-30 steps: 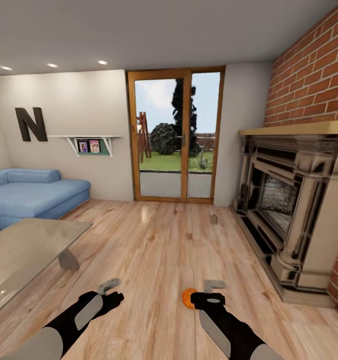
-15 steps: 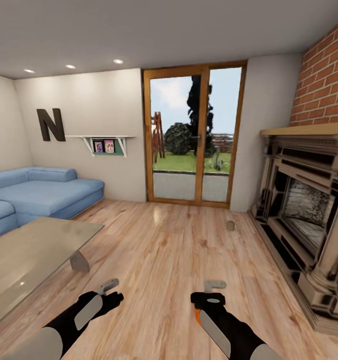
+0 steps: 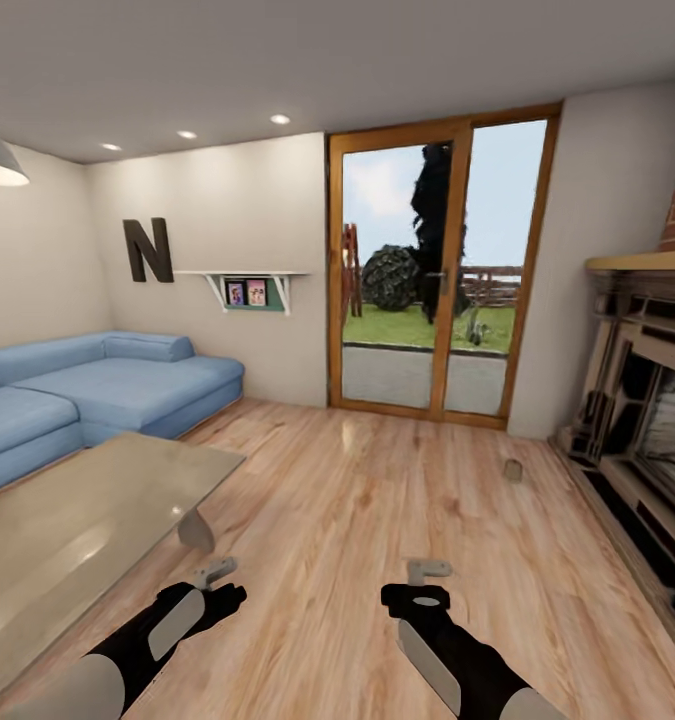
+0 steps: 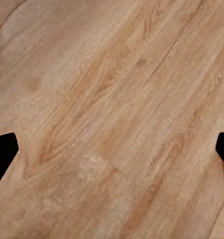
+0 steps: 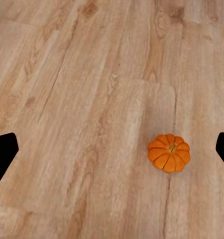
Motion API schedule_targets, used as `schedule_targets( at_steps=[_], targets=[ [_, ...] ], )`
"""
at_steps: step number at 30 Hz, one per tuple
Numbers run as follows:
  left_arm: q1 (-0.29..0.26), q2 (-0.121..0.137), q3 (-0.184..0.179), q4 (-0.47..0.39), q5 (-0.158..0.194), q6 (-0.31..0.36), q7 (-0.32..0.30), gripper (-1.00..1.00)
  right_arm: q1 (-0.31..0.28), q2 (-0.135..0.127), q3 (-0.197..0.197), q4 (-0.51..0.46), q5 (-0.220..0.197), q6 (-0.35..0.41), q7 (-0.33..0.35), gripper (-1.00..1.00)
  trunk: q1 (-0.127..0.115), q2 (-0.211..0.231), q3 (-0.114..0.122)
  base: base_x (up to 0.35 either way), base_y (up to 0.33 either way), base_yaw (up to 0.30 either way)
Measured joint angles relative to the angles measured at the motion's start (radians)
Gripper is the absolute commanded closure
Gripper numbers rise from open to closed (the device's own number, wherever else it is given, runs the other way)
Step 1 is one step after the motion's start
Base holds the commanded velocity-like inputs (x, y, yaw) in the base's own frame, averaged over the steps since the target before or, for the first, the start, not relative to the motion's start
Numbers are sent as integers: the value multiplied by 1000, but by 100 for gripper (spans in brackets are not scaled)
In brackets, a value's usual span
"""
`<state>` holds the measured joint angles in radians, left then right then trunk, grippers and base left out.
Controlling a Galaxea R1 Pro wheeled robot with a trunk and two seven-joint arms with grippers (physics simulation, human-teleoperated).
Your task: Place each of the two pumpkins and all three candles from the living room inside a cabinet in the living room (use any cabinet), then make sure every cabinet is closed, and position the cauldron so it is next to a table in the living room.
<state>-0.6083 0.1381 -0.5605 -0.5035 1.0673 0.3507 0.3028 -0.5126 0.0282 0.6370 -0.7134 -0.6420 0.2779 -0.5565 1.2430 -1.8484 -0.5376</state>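
Lying alone on the wooden floor (image 5: 67, 99), one pumpkin (image 5: 168, 153) sits upright below the right claw (image 5: 112, 149), whose dark fingertips show at opposite edges of the right wrist view, spread wide and empty. A grey-beige candle (image 3: 513, 469) stands on the boards well ahead, near the fireplace (image 3: 649, 400) at the right. The glass-topped coffee table stretches along the left, with the blue sofa (image 3: 87, 385) behind it and the glazed garden door (image 3: 432, 270) in the far wall.

Over the past second the whole head view has swung left: the fireplace has slid toward the right edge, the sofa and the "N" on the wall have moved inward, and the pumpkin that showed just beside the right claw a second ago is now hidden from the head camera behind that arm. This reads as a turn of the robot, not of the objects. Both arms hang low and forward as before. The left claw (image 4: 112, 154) is likewise wide open over bare floor, with a sliver of orange at the edge of its view.

Judged from this, the robot is on its way with nothing carried; the pumpkin and candle lie ungathered, and neither the cabinet nor the cauldron has come into sight.
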Motion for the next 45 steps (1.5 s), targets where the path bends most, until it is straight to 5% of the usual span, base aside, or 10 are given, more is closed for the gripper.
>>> schedule_targets(
  at_steps=[20, 45],
  targets=[
    [0, -1, -1, 0, 0, 0, -1, -100, 0, 0, 0, 0, 0, -1, 1, -100, 0, 0, 0, 304, 160, 54],
    [0, -3, -2, 1, -5, 0, -2, -100, 0, 0, 0, -1, -2, -9, 1, -100, 0, 0, 0, 253, 70, -181]
  ],
)
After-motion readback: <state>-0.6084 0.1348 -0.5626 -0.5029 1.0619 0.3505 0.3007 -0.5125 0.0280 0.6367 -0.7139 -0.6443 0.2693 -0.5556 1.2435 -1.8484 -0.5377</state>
